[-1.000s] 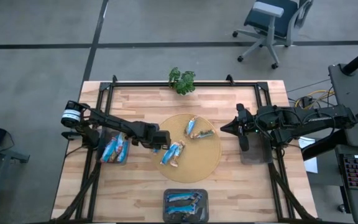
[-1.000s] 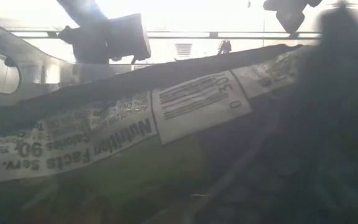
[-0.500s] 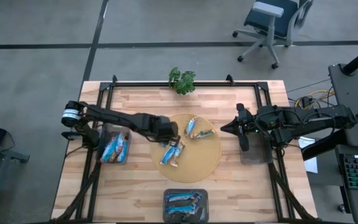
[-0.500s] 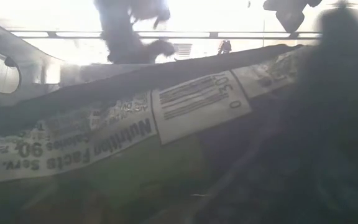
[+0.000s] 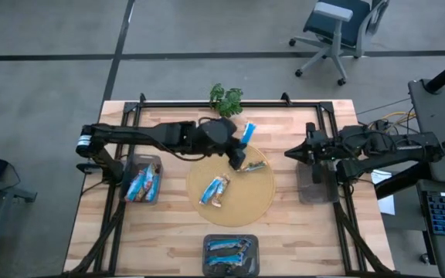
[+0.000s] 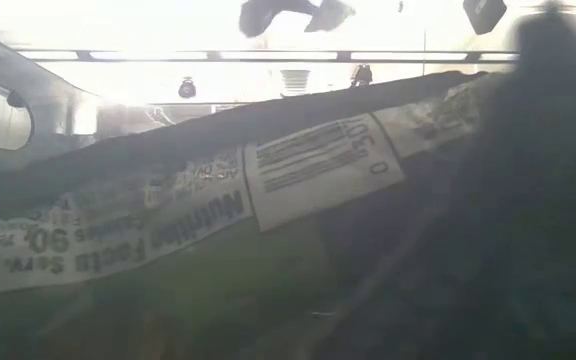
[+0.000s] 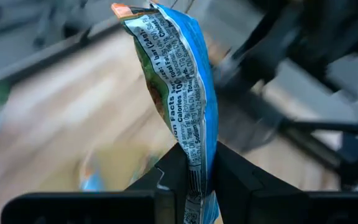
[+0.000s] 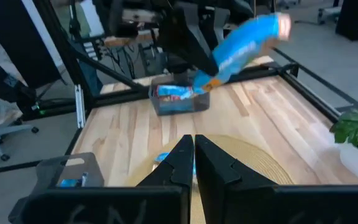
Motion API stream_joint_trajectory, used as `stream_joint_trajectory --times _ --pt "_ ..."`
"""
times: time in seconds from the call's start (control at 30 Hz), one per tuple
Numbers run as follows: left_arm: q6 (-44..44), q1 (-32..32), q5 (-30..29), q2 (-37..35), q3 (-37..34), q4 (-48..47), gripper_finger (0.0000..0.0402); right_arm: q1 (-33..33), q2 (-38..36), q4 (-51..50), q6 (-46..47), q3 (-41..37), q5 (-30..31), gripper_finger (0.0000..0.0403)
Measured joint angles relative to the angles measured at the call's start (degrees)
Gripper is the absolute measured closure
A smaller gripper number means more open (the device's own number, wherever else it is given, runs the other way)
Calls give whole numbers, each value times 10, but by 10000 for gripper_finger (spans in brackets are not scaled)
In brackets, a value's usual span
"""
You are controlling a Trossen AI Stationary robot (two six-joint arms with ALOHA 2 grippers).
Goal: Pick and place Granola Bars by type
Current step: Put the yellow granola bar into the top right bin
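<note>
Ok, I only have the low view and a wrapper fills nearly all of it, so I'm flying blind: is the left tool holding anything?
Observer: Yes. The left tool is shut on a blue granola bar, pinched at one end and lifted over the far edge of the round mat.
Operator: Anything lying on that mat?
Observer: Two clusters of bars: the middle cluster and the far cluster, nearer the far edge.
Operator: Is the right arm in the way?
Observer: No. The right tool is shut and empty, off the mat's right side near a grey bin.
</note>
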Motion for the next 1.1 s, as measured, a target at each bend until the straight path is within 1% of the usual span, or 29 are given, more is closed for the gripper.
stream_joint_trajectory --times 0.1,0.23,0.3,0.37,0.43,0.53,0.63,0.77,0.83,0.93,1.0,1.1 --pt "34 1 8 0 1 63 352 0 -17 0 10 0 0 394" --pt "82 6 39 0 1 93 352 0 -34 6 42 0 3 394" --pt "122 7 62 2 1 109 352 0 -37 14 73 0 20 394" --pt "153 8 84 3 1 126 352 0 -37 33 87 0 28 388" --pt "171 10 98 3 1 152 352 0 -35 55 82 1 27 374" --pt "174 17 101 3 1 168 352 0 -25 84 82 12 25 339" --pt "171 25 101 3 1 173 352 0 -7 88 88 31 28 296" --pt "171 31 150 3 1 201 352 0 24 87 106 53 28 231" --pt "178 30 159 4 1 207 352 -2 40 80 123 68 32 200" --pt "198 30 165 8 1 221 352 -3 61 65 123 93 47 155" --pt "202 31 177 8 1 231 352 -7 75 60 114 111 49 130" --pt "208 31 178 8 1 234 352 -10 89 59 103 133 49 103"
